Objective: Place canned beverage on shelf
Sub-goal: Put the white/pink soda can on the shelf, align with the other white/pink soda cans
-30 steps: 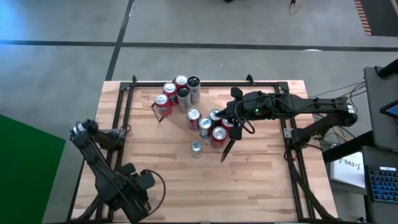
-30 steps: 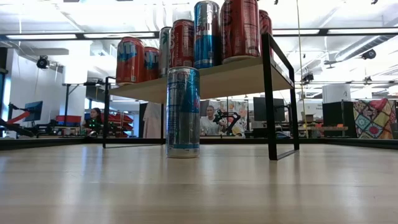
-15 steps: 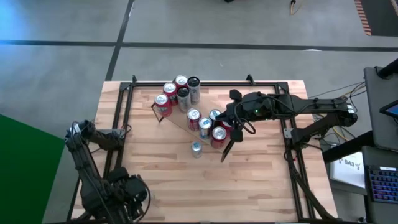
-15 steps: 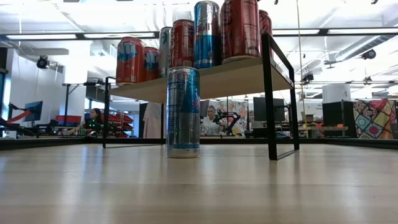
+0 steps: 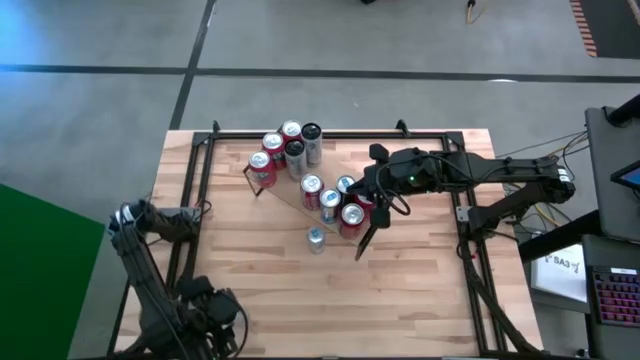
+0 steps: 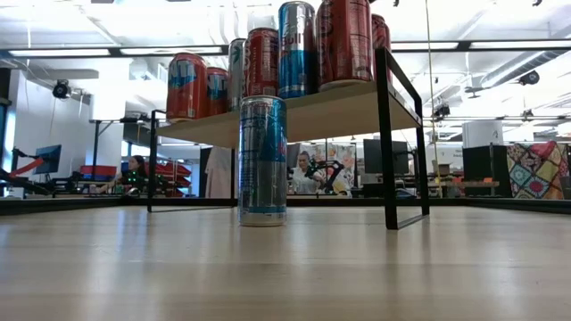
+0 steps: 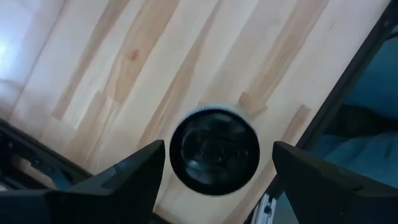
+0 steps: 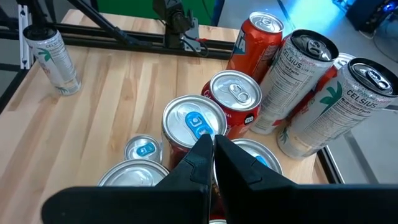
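Overhead, butcher-block tabletop [image 5: 250,270], grey floor [image 5: 120,100], ceiling lights [image 6: 89,51]

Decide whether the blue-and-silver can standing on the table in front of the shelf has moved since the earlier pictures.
No. The can keeps its spot beside the shelf frame.

Grey concrete floor [image 5: 300,40] with dark lines; bright ceiling light strips [image 6: 107,51]; desks, monitors [image 6: 46,159] behind.

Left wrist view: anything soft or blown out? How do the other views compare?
Left wrist view: the round black object and the open left gripper look soft, with glare on the tabletop. Low view: ceiling lights wash out behind the shelf. Right wrist view: can tops reflect light, labels readable.
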Controlling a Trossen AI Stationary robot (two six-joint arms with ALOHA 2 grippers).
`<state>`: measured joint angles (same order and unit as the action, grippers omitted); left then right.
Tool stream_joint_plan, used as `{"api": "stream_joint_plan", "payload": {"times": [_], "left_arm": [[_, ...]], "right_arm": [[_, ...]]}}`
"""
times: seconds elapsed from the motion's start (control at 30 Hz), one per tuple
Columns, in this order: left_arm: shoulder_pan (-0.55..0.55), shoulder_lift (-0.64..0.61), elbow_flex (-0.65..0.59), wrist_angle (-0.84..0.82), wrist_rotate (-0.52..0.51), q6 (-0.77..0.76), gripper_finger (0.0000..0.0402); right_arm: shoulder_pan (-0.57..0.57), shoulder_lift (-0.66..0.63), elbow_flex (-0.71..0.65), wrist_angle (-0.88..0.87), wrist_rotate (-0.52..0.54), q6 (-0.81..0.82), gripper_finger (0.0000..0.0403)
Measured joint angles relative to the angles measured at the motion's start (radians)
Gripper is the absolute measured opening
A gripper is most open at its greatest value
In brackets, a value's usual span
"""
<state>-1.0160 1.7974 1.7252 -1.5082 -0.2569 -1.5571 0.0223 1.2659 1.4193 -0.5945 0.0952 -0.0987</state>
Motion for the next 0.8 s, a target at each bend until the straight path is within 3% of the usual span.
{"api": "stream_joint_plan", "payload": {"times": [0.8], "left_arm": [[-0.011,0.034,-0.075,0.028,-0.01,0.003,0.0283]], "right_arm": [[0.0,0.0,0.0,0.0,0.0,0.03,0.0009]]}}
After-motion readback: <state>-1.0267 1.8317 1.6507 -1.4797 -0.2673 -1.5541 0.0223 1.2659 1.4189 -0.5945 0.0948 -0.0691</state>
